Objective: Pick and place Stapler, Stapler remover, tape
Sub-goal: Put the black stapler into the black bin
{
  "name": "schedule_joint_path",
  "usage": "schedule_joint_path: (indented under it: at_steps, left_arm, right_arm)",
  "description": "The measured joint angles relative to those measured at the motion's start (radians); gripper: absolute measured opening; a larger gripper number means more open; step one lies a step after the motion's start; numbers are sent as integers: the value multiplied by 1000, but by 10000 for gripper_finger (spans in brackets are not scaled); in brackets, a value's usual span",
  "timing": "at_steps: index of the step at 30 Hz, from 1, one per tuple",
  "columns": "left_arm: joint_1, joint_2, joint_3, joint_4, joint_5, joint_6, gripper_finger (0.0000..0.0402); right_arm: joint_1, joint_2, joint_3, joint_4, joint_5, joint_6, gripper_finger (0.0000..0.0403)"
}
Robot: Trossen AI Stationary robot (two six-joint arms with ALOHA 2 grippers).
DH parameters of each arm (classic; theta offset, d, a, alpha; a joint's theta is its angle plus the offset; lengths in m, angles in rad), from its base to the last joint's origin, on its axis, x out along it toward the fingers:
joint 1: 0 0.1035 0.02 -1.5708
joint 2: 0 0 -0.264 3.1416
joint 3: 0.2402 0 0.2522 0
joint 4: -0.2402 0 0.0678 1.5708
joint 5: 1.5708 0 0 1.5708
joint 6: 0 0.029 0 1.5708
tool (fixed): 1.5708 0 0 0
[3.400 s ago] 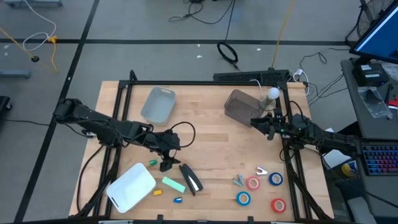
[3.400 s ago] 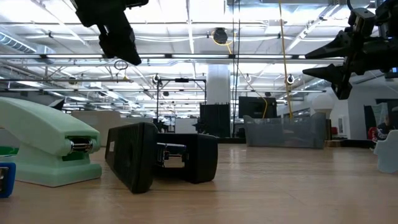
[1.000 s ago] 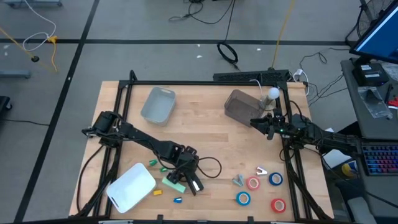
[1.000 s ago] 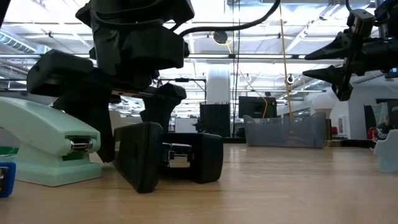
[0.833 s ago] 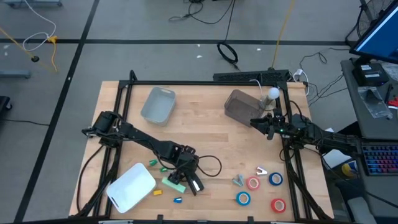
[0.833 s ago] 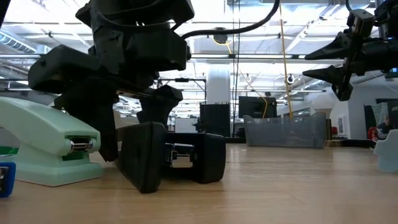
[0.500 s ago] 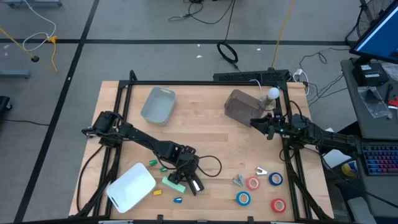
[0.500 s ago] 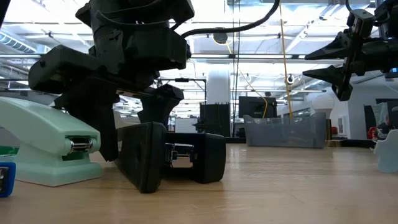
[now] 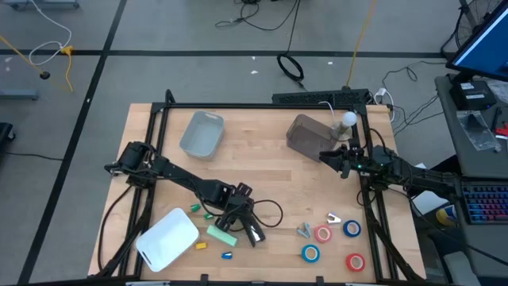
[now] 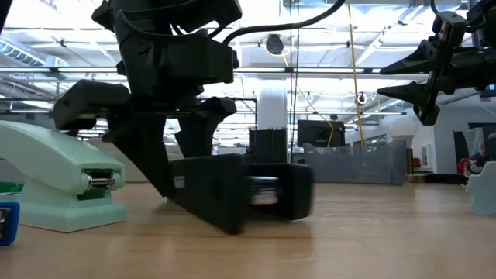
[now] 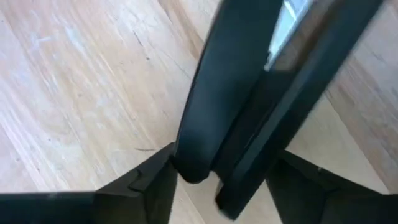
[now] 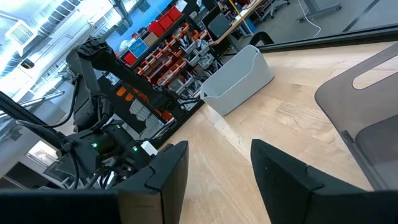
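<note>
A black stapler [image 9: 252, 231] lies on the wooden table near its front edge, with a mint-green stapler [image 9: 222, 235] just to its left. My left gripper [image 9: 240, 216] reaches down onto the black stapler's far end and is closing on it. The black stapler fills the left wrist view [image 11: 249, 93] and stands to the right of the green one in the low view [image 10: 248, 194]. Two red and two blue tape rolls [image 9: 322, 233] and two small metal staple removers [image 9: 305, 230] lie at the front right. My right gripper [image 9: 329, 157] hovers open and empty at the right. My left gripper has the black stapler's narrow end [image 11: 198, 163] between its two fingers, one finger on each long side. The fingers [image 10: 159, 167] come from above, slanting down, and lie across the stapler. The stapler sits tilted, with its lower edge [image 10: 232, 226] on the table.
A white bin [image 9: 167, 238] stands at the front left, with small coloured pieces [image 9: 202, 245] beside it. A light grey bin [image 9: 202, 133] is at the back left and a dark bin [image 9: 305, 135] at the back right. A black frame [image 9: 262, 105] edges the table.
My left gripper's fingers have closed in on the black stapler. The stapler has turned and slid a little toward the table's right edge and now sits tilted. My right arm has kept still.
</note>
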Motion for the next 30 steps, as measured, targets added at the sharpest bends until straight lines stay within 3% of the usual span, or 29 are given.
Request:
schedule_joint_path:
  at_steps: [6, 21, 30]
  left_arm:
    - [1, 0, 0, 17, 0, 14, 199]
    - [1, 2, -1, 61, -53, 146, 270]
    - [2, 2, -1, 111, -13, 240, 276]
  right_arm:
    - [0, 0, 0, 0, 0, 0, 167]
    - [0, 0, 0, 0, 0, 0, 167]
    - [0, 0, 0, 0, 0, 0, 167]
